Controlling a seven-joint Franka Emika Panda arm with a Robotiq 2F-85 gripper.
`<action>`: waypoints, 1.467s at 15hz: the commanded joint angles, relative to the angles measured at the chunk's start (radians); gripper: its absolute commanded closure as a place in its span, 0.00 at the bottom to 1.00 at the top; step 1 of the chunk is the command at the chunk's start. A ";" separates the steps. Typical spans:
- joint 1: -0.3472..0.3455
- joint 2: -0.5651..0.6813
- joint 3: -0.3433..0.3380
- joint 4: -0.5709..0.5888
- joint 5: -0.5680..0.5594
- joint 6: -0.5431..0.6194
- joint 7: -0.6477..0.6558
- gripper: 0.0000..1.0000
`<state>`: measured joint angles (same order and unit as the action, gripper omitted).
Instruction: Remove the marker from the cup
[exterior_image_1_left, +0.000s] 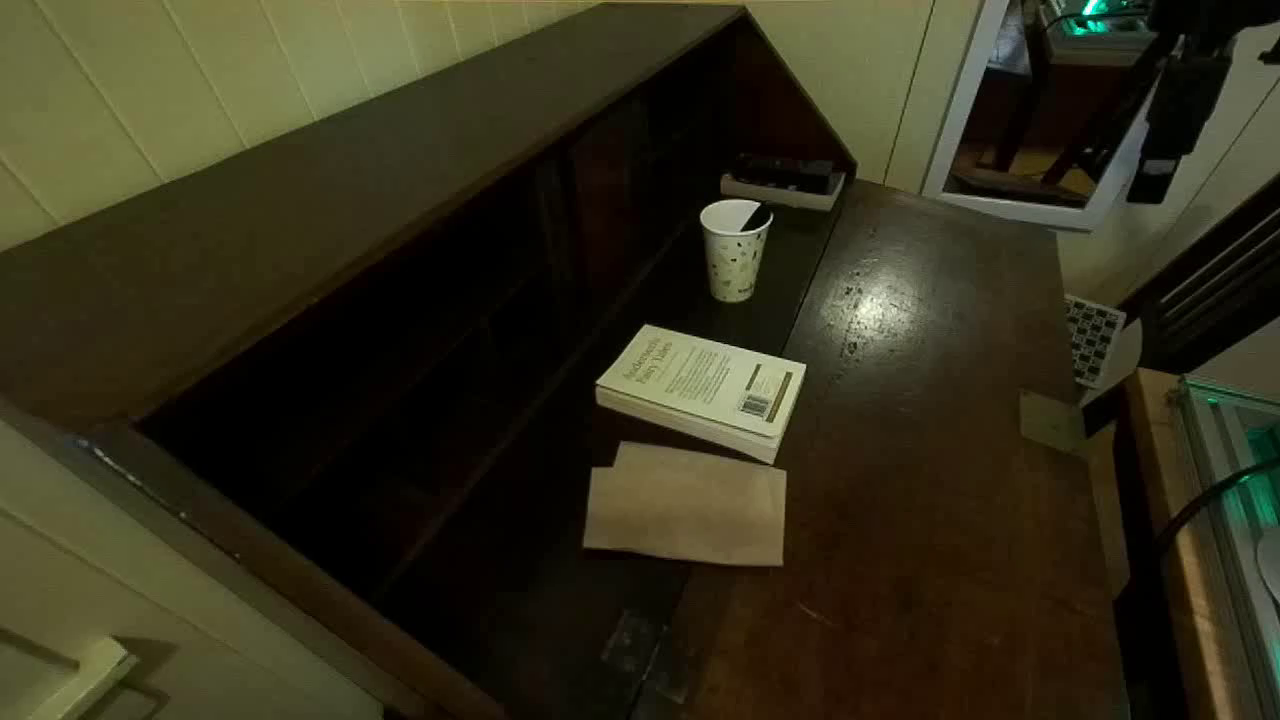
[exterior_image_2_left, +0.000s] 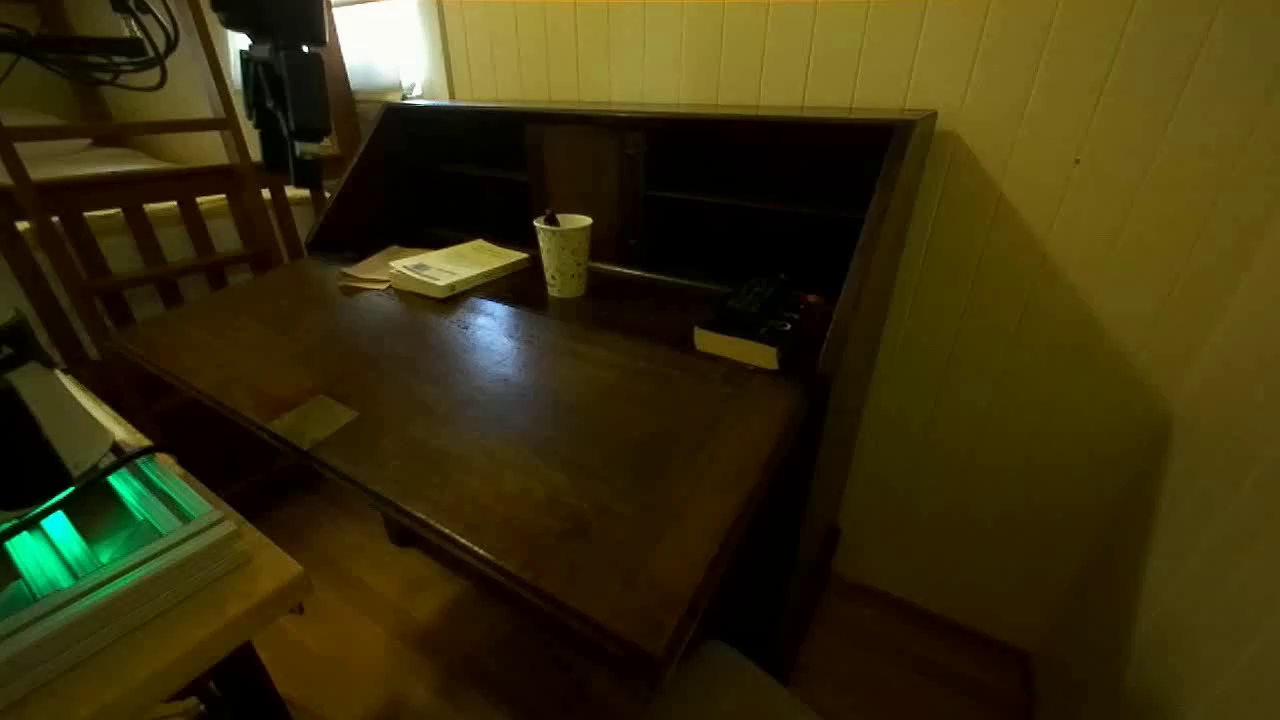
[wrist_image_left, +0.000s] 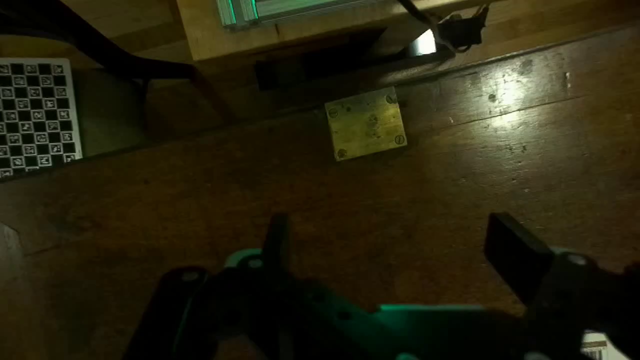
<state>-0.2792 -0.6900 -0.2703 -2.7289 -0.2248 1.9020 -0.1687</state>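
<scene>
Dark, slim marker (exterior_image_1_left: 757, 217) leans inside speckled white paper cup (exterior_image_1_left: 734, 264): extraction evidently not begun. Black two-finger gripper (wrist_image_left: 389, 227) spread; grasp, lift-out remain.

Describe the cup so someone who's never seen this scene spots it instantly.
Find the dark wooden desk. On it, between the white book and the dark-covered book, stands a tapered cup. Unlike those flat books, it is upright, round and speckled, with the end of a dark marker showing at its rim.
</scene>
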 joint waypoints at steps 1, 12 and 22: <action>-0.001 0.000 0.001 0.002 0.001 -0.003 -0.001 0.00; 0.024 0.086 -0.037 0.066 0.060 0.110 -0.003 0.00; 0.012 0.129 -0.033 0.046 0.146 0.309 0.002 0.00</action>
<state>-0.2556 -0.5630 -0.3151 -2.6839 -0.0870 2.2124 -0.1601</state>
